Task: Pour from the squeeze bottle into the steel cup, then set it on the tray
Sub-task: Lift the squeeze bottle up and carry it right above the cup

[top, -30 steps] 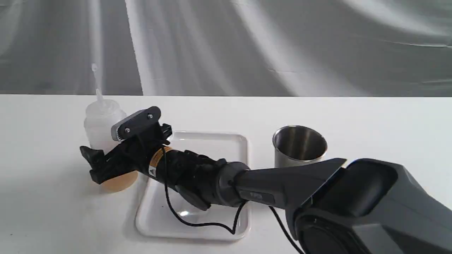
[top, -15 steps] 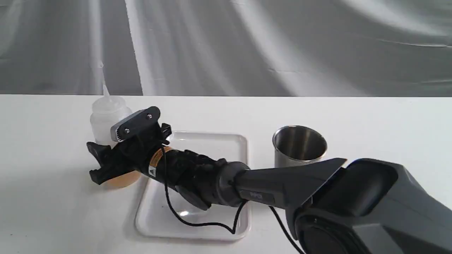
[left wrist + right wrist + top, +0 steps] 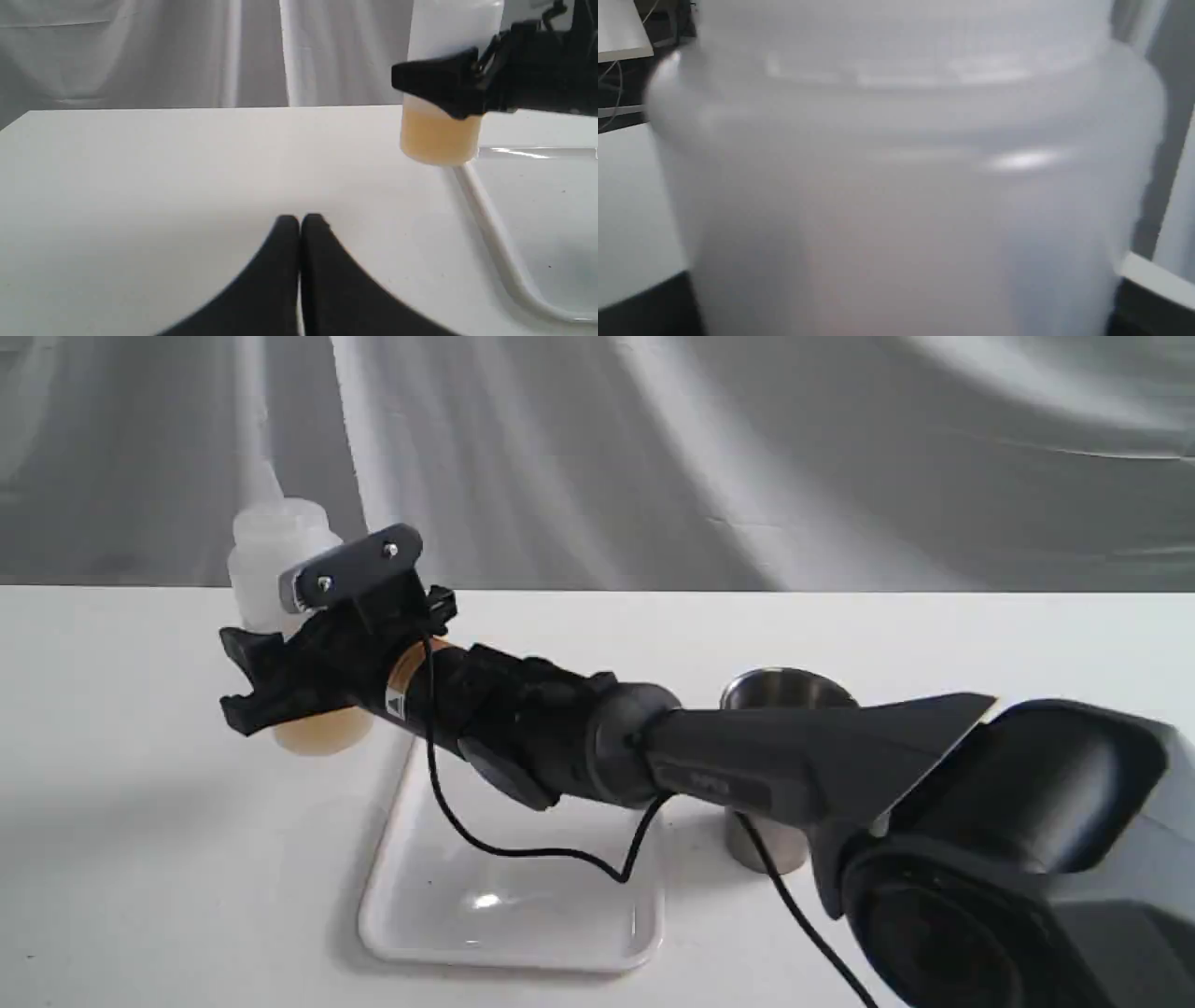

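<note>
Leftmost, one squeeze bottle (image 3: 266, 551) hangs upright above the table (image 3: 140, 849), the right gripper (image 3: 252, 681) clamped around its middle, amber liquid showing below the fingers. One white tray (image 3: 509, 933) lies at centre. One steel cup (image 3: 789, 683) stands right of it, partly behind the arm. The left gripper (image 3: 300, 224) hovers over bare table, fingers pressed together, holding nothing.

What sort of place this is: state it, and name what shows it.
Probably a robot test bench: a plain white tabletop, a draped grey cloth backdrop, and sparse props, a flat white plastic tray and a brushed steel cup.
</note>
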You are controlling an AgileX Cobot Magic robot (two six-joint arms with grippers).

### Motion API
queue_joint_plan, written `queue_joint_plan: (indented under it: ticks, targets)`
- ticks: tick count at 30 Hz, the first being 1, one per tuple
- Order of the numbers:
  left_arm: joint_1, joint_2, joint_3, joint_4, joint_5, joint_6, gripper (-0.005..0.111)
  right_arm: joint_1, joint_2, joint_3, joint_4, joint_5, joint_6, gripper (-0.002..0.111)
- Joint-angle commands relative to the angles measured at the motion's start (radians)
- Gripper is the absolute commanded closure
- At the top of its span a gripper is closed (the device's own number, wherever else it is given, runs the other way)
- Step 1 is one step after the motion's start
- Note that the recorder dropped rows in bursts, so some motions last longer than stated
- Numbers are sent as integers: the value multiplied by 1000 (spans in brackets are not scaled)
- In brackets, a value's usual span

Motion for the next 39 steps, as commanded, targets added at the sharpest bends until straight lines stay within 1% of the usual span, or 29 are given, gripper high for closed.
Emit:
queue_joint_plan:
  ticks: [1, 8, 14, 18, 24, 32, 39]
  targets:
    - [-8, -3, 4, -1, -8, -2, 107, -10, -82, -6, -9, 35, 3, 108]
    - [-8, -3, 4, -1, -8, -4, 107, -24, -226, -6, -59, 49, 22, 108]
    - [-8, -3, 4, -1, -8, -4, 107, -30, -354, -6, -114, 147, 84, 108]
    - [-8, -3, 4, -1, -8, -4, 107, -30, -435, 16, -144, 174, 96, 108]
    - [-8, -3, 4, -1, -8, -2, 107, -45, -572, 141, -188, 136, 96, 108]
    - [-8, -3, 4, -1, -8, -4, 107, -94, -779, 373, -201, 114, 96, 108]
    - [-8, -3, 4, -1, -8, -4, 107, -167, -957, 562, -233, 75, 93, 108]
